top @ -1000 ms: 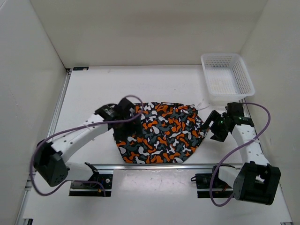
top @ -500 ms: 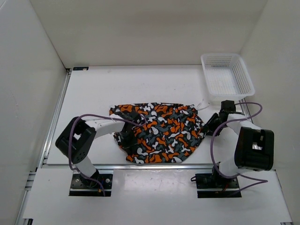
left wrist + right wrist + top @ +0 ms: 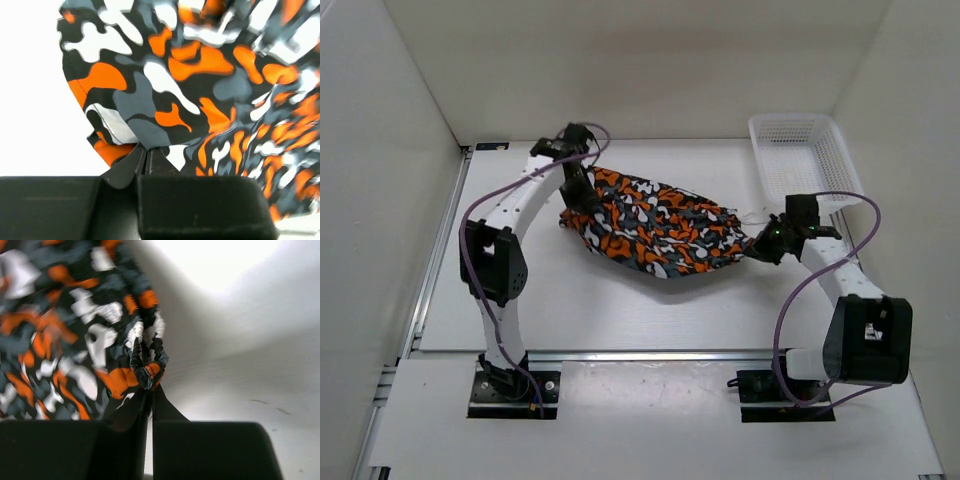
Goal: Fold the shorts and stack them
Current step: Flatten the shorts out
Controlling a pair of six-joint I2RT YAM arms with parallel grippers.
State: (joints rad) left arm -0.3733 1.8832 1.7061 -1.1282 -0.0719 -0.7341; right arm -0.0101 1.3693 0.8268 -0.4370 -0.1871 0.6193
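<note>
The shorts (image 3: pixel 655 230), printed in orange, black, grey and white blotches, hang stretched between my two grippers above the table (image 3: pixel 620 300), sagging in the middle. My left gripper (image 3: pixel 575 185) is shut on their left edge. In the left wrist view the jaws (image 3: pixel 146 150) pinch a fabric edge of the shorts (image 3: pixel 200 90). My right gripper (image 3: pixel 763 245) is shut on the shorts' right end. The right wrist view shows the closed gripper (image 3: pixel 149 385) biting a bunched fold of the shorts (image 3: pixel 75 340). A white drawstring (image 3: pixel 752 218) trails near the right end.
A white mesh basket (image 3: pixel 804 165) stands at the far right corner of the table. White walls close in the left, back and right sides. A metal rail (image 3: pixel 650 355) runs along the near edge by the arm bases.
Both grippers have shut on the shorts and lifted them. The left arm swung toward the far side, pulling the fabric back.
</note>
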